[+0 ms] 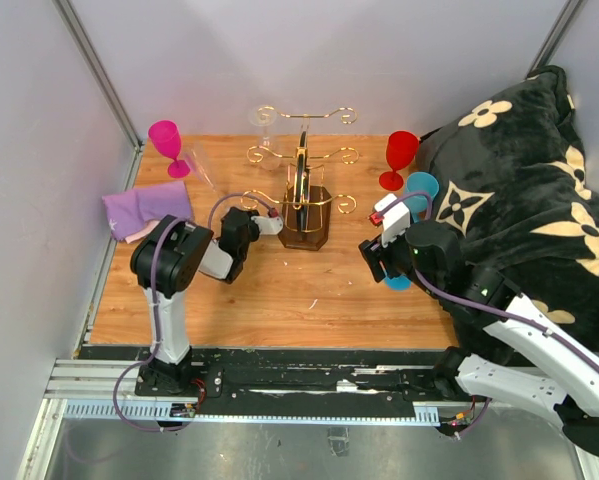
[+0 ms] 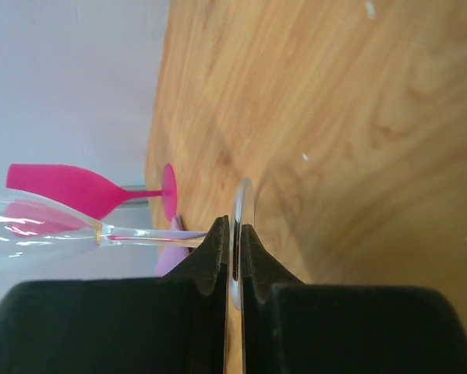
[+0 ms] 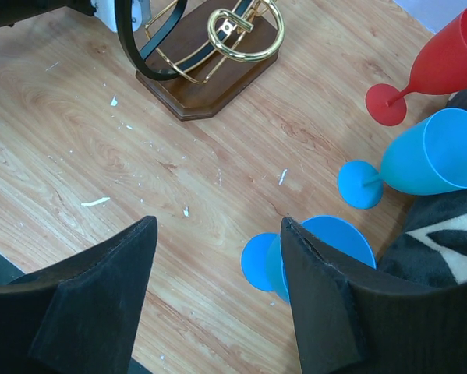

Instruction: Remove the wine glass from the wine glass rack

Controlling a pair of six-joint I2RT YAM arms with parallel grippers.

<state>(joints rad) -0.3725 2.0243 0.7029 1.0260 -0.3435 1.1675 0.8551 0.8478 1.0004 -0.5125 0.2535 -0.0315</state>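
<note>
Left gripper [image 2: 233,234] clamped on wine glass [image 2: 100,232] foot: stem already off wine glass rack [image 1: 304,235] hook. Right gripper [image 3: 217,226] apart, empty, parked clear.

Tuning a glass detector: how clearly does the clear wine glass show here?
Top external: the clear wine glass is a faint outline against the wooden table. Left wrist: stem and foot show plainly in the shut left gripper, bowl tinted by pink reflections. Right wrist: absent.
</note>
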